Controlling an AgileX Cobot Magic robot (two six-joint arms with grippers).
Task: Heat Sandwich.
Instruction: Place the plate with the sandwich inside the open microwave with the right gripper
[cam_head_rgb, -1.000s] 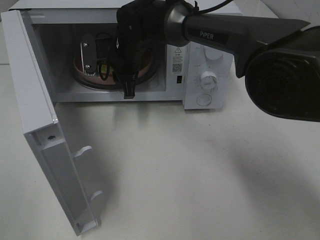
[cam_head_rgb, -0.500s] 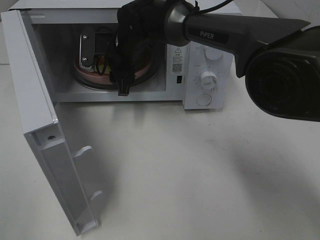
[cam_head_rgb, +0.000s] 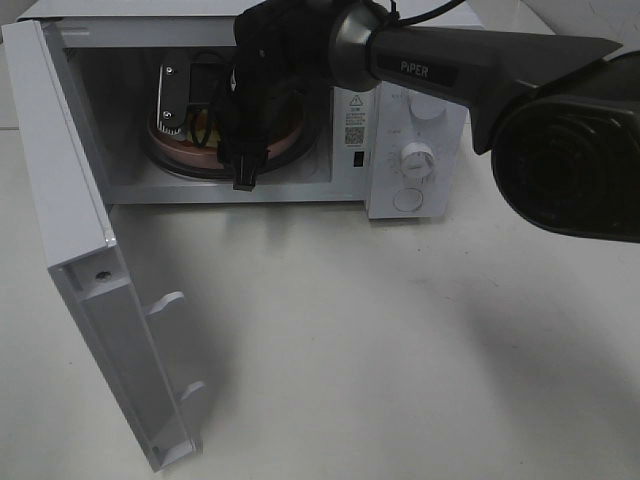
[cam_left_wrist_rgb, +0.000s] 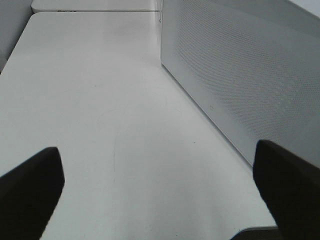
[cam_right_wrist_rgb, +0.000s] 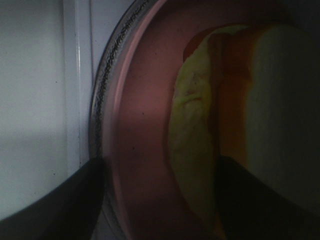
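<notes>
The sandwich (cam_right_wrist_rgb: 200, 140), white bread with pale green lettuce and orange filling, lies on the round pink plate (cam_right_wrist_rgb: 145, 150) on the glass turntable inside the microwave (cam_head_rgb: 415, 150). My right gripper (cam_right_wrist_rgb: 160, 200) reaches into the cavity. Its fingers (cam_right_wrist_rgb: 80, 200) stand apart on either side of the plate's rim and the sandwich's edge, and it is open. In the exterior high view the right gripper (cam_head_rgb: 208, 150) covers most of the plate (cam_head_rgb: 285, 135), and the sandwich barely shows. My left gripper (cam_left_wrist_rgb: 160, 200) is open over bare table with nothing between its fingers.
The microwave door (cam_head_rgb: 80, 250) swings wide open to the left, jutting over the table toward the front. The control knobs (cam_head_rgb: 417, 158) are on the right panel. The perforated side wall of the microwave (cam_left_wrist_rgb: 240, 75) stands close beside my left gripper. The white table (cam_head_rgb: 400, 350) spreads in front.
My right gripper's fingers have shifted slightly left inside the microwave. The plate and sandwich stay on the turntable. The left gripper has not moved.
</notes>
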